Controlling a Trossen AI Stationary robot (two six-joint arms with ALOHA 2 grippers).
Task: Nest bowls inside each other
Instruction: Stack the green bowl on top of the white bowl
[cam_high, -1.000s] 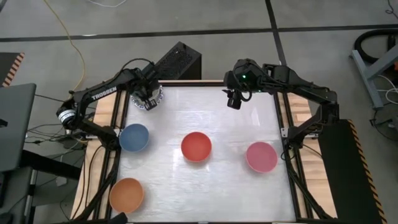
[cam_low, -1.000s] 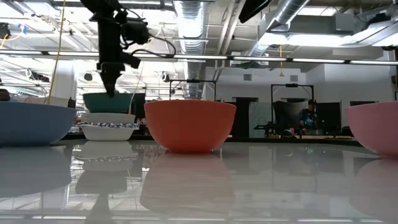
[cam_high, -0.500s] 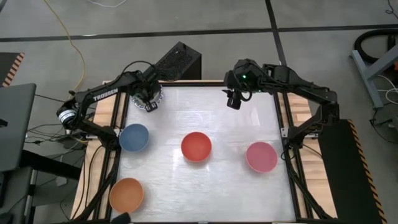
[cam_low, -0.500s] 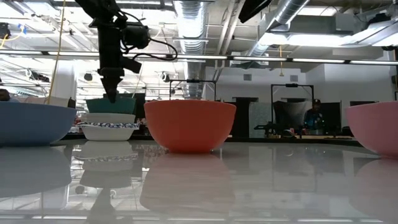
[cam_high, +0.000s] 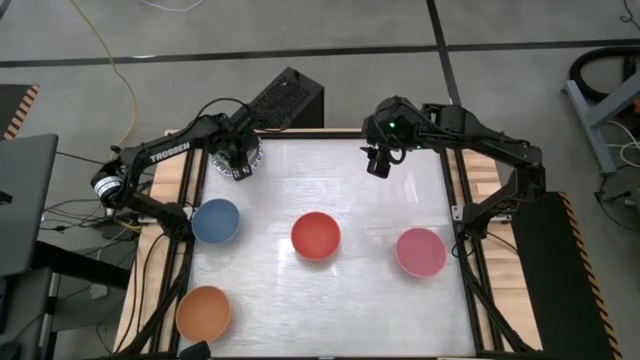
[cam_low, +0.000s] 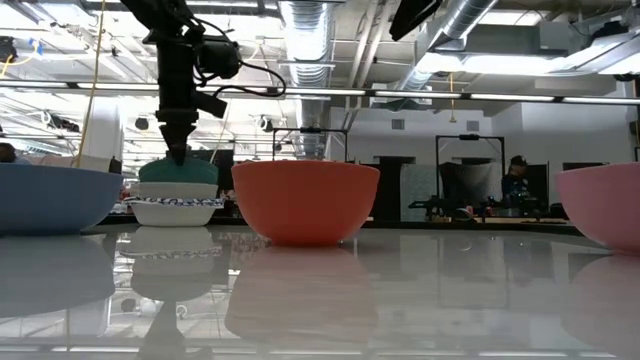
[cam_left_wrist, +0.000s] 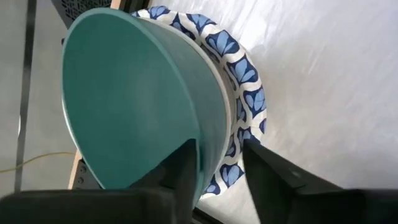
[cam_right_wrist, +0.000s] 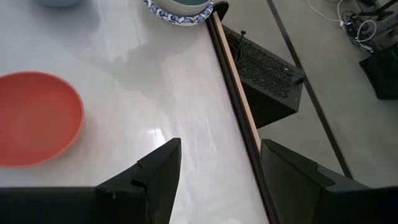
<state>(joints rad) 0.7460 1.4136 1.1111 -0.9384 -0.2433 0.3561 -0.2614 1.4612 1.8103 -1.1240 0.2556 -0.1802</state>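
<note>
Teal round bowl (cam_left_wrist: 137, 99) nests in patterned bowl (cam_left_wrist: 245, 93).

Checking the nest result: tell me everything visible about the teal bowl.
The teal bowl is plain, glossy and smooth, with no pattern. It sits nested on top of a stack at the table's far left corner, in a white bowl over a blue-and-white patterned one. The left pincer straddles its rim, one finger inside and one outside, jaws slightly parted.
</note>
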